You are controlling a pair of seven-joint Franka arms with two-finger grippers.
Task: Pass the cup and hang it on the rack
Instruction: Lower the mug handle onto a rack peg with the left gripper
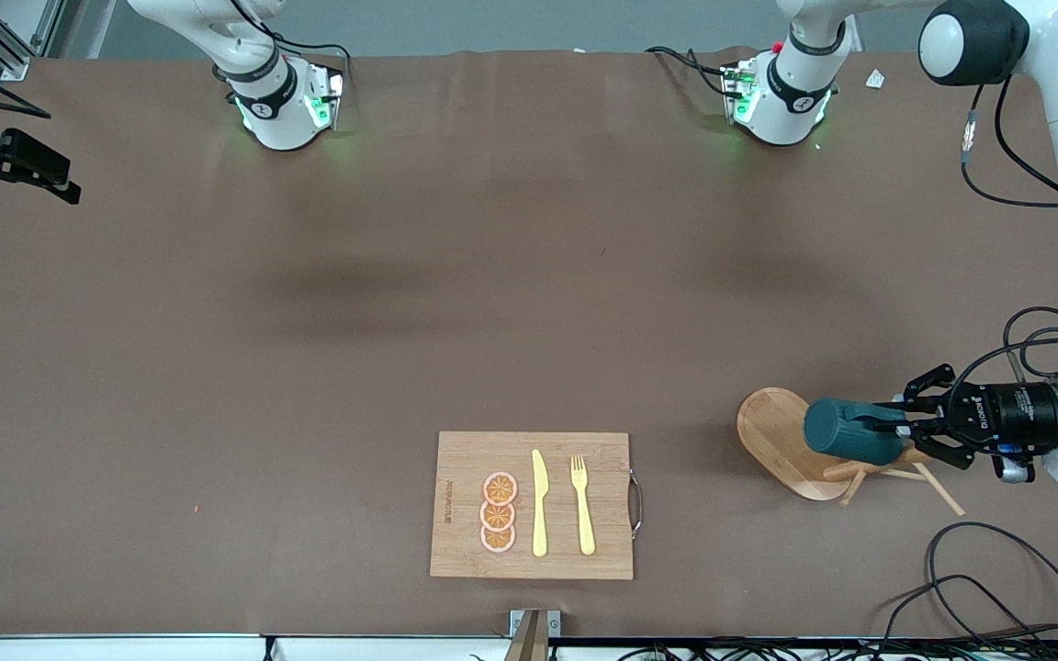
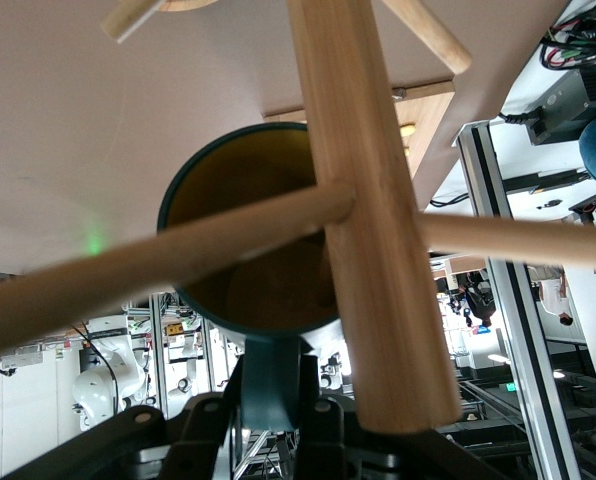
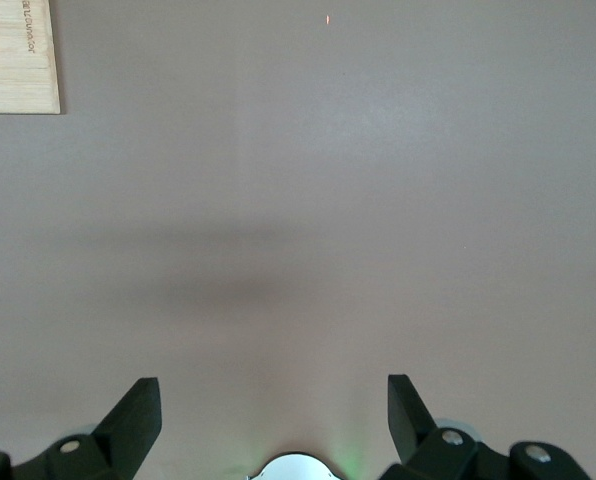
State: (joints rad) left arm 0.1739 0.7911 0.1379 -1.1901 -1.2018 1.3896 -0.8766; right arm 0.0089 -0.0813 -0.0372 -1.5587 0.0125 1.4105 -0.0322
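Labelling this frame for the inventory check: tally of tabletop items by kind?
Dark teal ribbed cup, held by the left gripper at the rack: 1
Light wooden mug rack with oval base: 1
Rectangular bamboo cutting board: 1
Orange slices on the board: 3
Yellow knife: 1
Yellow fork: 1
Total: 8

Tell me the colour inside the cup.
Mustard yellow inside the cup; the left wrist view shows it best.

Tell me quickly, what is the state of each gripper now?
Left gripper: shut on the cup, at the rack.
Right gripper: open, holding nothing, over the table.
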